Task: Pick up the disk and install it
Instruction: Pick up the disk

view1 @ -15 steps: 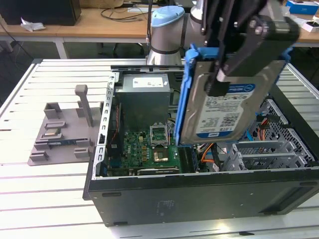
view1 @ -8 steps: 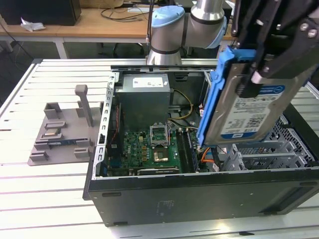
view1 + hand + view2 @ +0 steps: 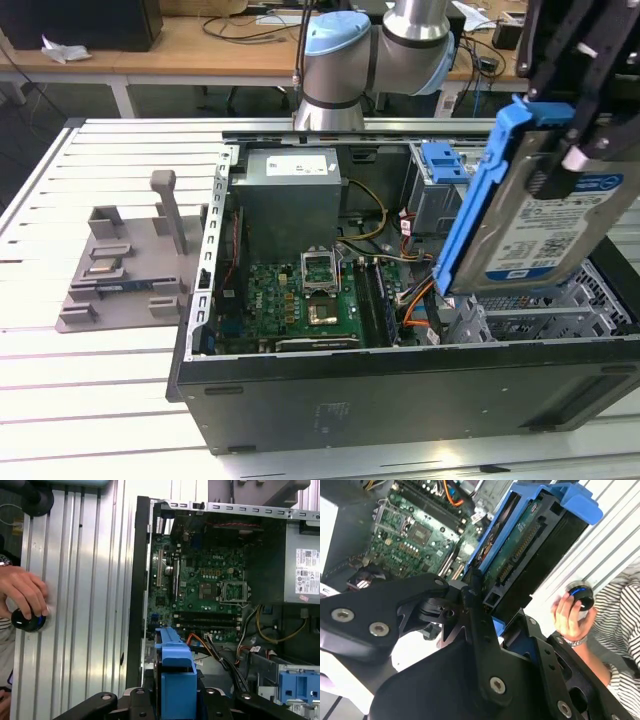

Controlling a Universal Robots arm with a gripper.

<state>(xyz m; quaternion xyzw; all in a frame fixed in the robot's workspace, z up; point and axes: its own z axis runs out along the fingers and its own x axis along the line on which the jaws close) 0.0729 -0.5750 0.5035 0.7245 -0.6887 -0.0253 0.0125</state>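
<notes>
Wooden desks [image 3: 200, 45] strewn with cables along the back; in front, a slatted metal table [image 3: 100, 400] bearing an open computer case [image 3: 400, 395] laid on its side. Gripper [image 3: 565, 165] cut off by the exterior view's upper right corner, closed around the disk [image 3: 540, 240]. Disk held in the air, tilted, label outward, above the metal drive cage [image 3: 560, 310] at the end of the case on the exterior view's right. Lower edge of the disk overlapping the cage in that view, so hard to judge whether touching or apart.

Inside the case: green motherboard [image 3: 300, 300], grey power supply box [image 3: 290, 195] with a white sticker, orange and black cables, a ribbed blue latch piece [image 3: 445, 165]. Outside it, towards the exterior view's left, a grey plastic fixture [image 3: 125, 270] on the table.

Added by the second wrist view: the disk's underside with its green circuit board [image 3: 520, 540], plus a person's hand [image 3: 570, 615], striped sleeve [image 3: 620, 620] behind it, wrapped around a round black knob [image 3: 581, 596]. Same hand and knob in the first wrist view, on the table apart from the case's outer wall; disk there edge-on, mostly blue plastic, its lower part hidden by the gripper's black frame.
</notes>
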